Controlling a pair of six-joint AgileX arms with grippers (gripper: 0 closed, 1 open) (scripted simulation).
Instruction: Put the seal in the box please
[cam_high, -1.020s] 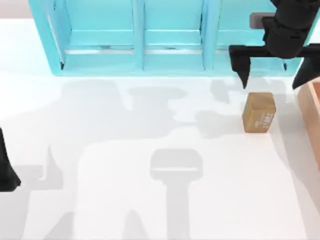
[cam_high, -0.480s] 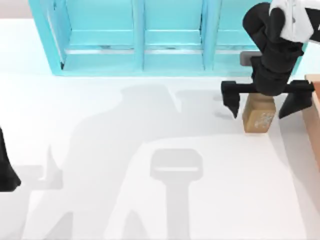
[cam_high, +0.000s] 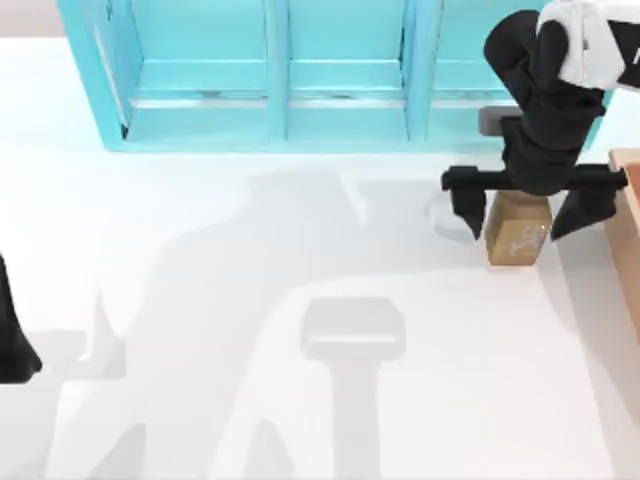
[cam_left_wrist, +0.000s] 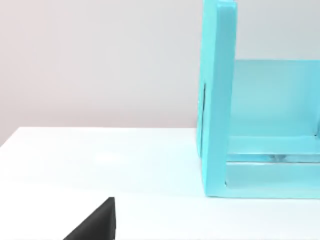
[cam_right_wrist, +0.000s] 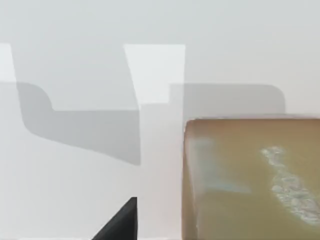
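Straddling seal (cam_high: 517, 238), right tool (cam_high: 526, 214) spread, box (cam_high: 628, 222) beside

Seal (cam_high: 518, 236) sits on the table (cam_high: 300, 400) at the right side, just in front of the shelf (cam_high: 290, 75), which runs along the back edge. Box (cam_high: 628, 220) stands at the table's far right edge, just right of the seal, apart from it. Right gripper (cam_high: 527, 208) is directly over the seal, fingers spread wide, one on each side of it, left and right. Left arm (cam_high: 12, 335) is parked at the table's left edge, well apart from everything.
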